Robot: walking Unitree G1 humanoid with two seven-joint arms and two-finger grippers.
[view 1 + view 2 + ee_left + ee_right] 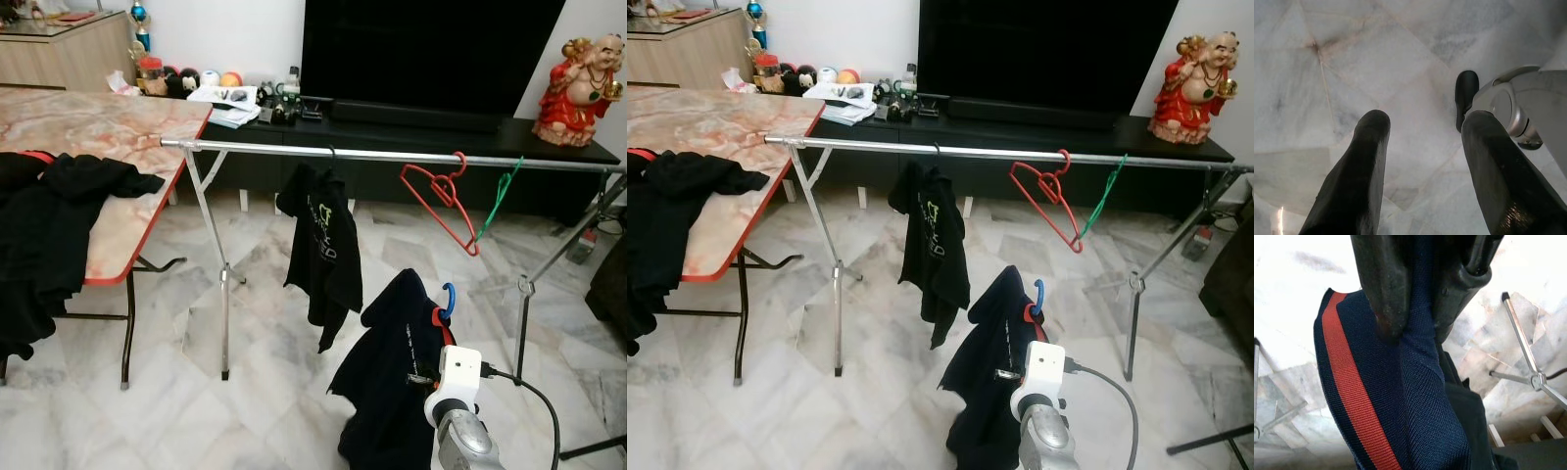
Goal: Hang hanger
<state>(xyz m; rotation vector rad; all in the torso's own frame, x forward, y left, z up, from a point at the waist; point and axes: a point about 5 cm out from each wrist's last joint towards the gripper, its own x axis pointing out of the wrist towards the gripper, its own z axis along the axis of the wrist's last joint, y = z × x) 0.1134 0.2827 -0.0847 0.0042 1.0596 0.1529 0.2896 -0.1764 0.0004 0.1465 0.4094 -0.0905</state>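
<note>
My right gripper (1415, 328) is shut on the collar of a navy garment (392, 372) with a red stripe (1352, 391). The garment hangs on a blue hanger whose hook (448, 299) sticks up above my right wrist (456, 387). It is held low, in front of and below the silver clothes rail (392, 156). On the rail hang a black shirt (323, 245), an empty red hanger (441, 201) and a green hanger (498, 201). My left gripper (1425, 127) hangs open over the marble floor, with nothing between its fingers.
A marble-topped folding table (108, 127) with black clothes (44, 225) stands on the left. Behind the rail is a low black TV cabinet (411, 127) with a red figurine (583, 88). The rail's legs (223, 294) spread onto the floor. A cable (534, 401) trails off my right arm.
</note>
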